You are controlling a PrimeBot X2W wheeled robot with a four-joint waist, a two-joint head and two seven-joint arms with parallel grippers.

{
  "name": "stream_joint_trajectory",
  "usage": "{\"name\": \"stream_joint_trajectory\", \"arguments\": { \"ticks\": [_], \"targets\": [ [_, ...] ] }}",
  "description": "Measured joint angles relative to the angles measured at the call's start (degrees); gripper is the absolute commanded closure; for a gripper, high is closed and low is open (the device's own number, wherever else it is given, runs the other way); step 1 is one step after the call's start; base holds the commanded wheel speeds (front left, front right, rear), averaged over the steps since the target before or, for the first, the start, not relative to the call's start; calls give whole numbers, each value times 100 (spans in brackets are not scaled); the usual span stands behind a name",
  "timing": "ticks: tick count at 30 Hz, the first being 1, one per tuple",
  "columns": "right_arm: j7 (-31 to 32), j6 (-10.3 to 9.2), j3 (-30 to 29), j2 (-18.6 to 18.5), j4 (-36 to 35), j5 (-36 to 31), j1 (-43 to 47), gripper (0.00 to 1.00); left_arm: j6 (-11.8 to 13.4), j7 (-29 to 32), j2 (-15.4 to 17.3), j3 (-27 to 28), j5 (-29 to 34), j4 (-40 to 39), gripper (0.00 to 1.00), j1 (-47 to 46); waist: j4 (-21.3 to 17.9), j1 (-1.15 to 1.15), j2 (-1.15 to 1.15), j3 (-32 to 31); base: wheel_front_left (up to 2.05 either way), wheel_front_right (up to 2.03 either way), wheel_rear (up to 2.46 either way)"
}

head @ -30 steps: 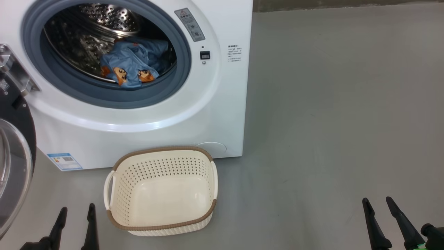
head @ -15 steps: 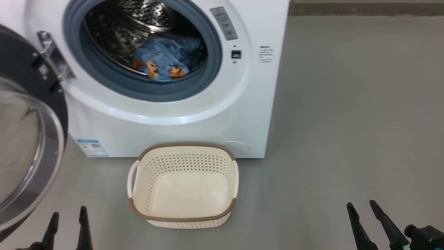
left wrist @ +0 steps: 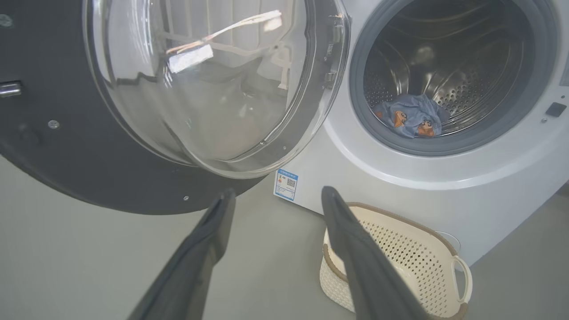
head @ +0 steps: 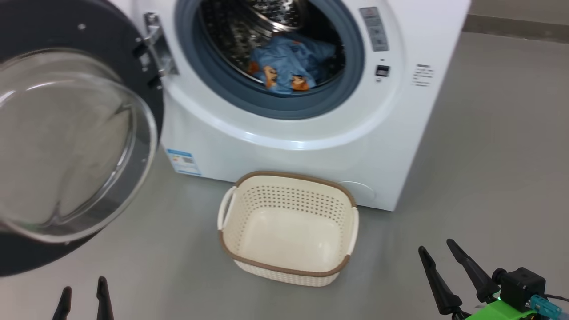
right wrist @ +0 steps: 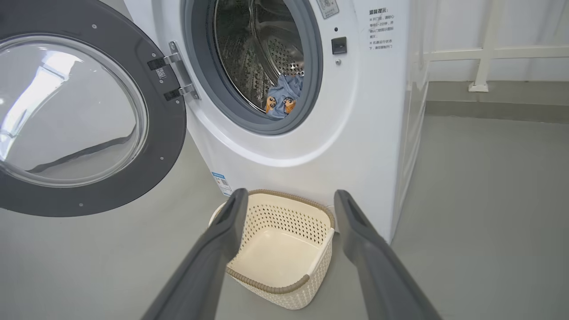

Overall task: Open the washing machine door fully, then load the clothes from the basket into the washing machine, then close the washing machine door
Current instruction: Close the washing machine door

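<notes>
The white washing machine (head: pixel 311 146) stands with its round washing machine door (head: pixel 146 89) swung wide to the left, hinged at the left of the drum opening. Blue clothes (head: pixel 284 66) with orange prints lie inside the steel drum, as the left wrist view (left wrist: pixel 411 118) and right wrist view (right wrist: pixel 282 100) also show. The cream basket (head: pixel 291 200) sits empty on the floor before the machine. My left gripper (head: pixel 84 298) is open and low, below the door (left wrist: pixel 200 89). My right gripper (head: pixel 438 253) is open, right of the basket (right wrist: pixel 266 284). Neither touches anything.
Grey floor (head: pixel 489 155) stretches to the right of the machine. In the right wrist view, a white railing (right wrist: pixel 484 53) runs along the wall behind it. The open door overhangs the floor on the left.
The whole head picture has shifted right, so the camera has turned left and more of the door shows. Both grippers stay open and low.
</notes>
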Motion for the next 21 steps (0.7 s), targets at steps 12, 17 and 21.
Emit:
{"name": "stream_joint_trajectory", "arguments": {
  "ticks": [12,17,21],
  "targets": [
    [-1,0,238,-119,97,130,-60,0,2,0,-8,-71,-242,18,0,127,994,0,0,-48,0,0,0],
    [0,0,528,-147,153,133,-307,0,63,0,-8,-63,-377,-54,0,270,1240,0,0,-56,0,0,0],
    [0,0,641,-185,219,188,-449,0,119,0,-8,-96,-467,-148,0,284,1305,0,0,-30,0,0,0]
  ]
}}
